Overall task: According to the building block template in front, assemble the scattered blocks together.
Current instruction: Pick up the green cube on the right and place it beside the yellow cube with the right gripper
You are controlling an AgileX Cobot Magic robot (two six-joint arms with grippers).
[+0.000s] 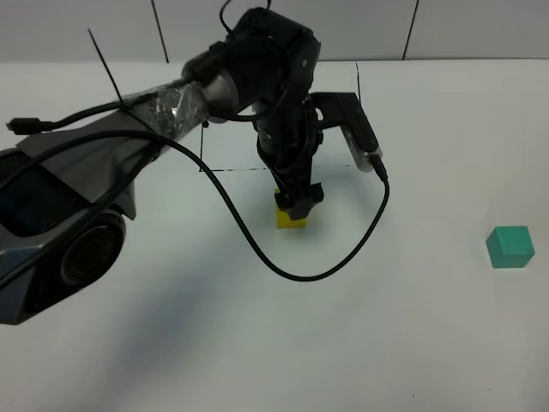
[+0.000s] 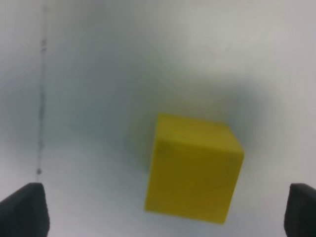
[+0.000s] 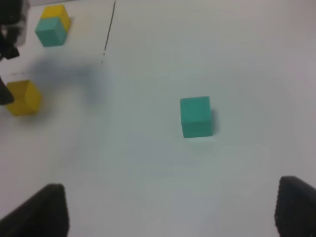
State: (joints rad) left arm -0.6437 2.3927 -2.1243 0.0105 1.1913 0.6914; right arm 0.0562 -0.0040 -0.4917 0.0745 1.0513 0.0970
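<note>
The scattered yellow cube (image 1: 292, 216) lies on the white table near the middle. My left gripper (image 1: 297, 199) hangs right over it, open. In the left wrist view the yellow cube (image 2: 195, 168) sits between the wide-apart fingertips (image 2: 24, 212), untouched. The scattered teal cube (image 1: 510, 246) lies alone at the right. It also shows in the right wrist view (image 3: 196, 116), ahead of my open, empty right gripper (image 3: 168, 212). The template, a joined yellow cube (image 3: 55, 12) and teal cube (image 3: 49, 32), shows only in the right wrist view. The left arm hides it in the high view.
Thin black lines of the template frame (image 1: 274, 169) run behind the yellow cube. A black cable (image 1: 283, 266) loops from the left arm over the table in front of the cube. The left arm's bulky body (image 1: 77, 215) covers the left of the high view.
</note>
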